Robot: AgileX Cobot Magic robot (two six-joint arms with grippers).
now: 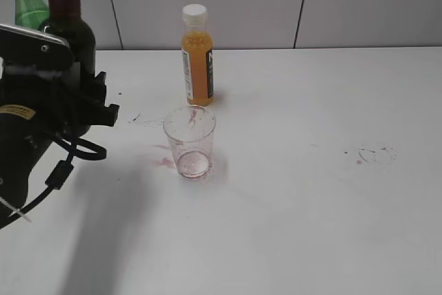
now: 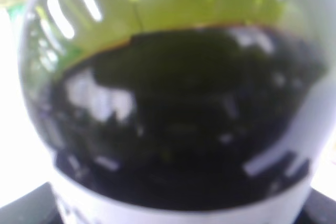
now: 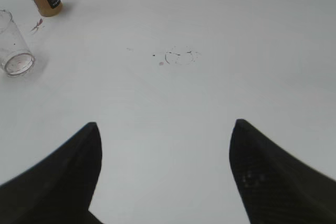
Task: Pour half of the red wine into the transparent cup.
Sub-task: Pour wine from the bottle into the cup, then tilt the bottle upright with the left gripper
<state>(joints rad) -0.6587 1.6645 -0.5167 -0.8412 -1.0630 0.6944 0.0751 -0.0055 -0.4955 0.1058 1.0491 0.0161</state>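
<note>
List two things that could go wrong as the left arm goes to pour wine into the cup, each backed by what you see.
1. The cup is small, light and empty, and stands unheld; the right gripper is open over bare table. A knock from the wine bottle could tip it.
2. The juice bottle stands just behind the cup, so a swinging bottle might topple it.

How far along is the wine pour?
Nothing poured yet: the cup stands upright on the table, holding only reddish stains. In hand: the left arm holds the wine bottle, which fills its wrist view. The right gripper hangs open and idle. Pouring remains.
</note>
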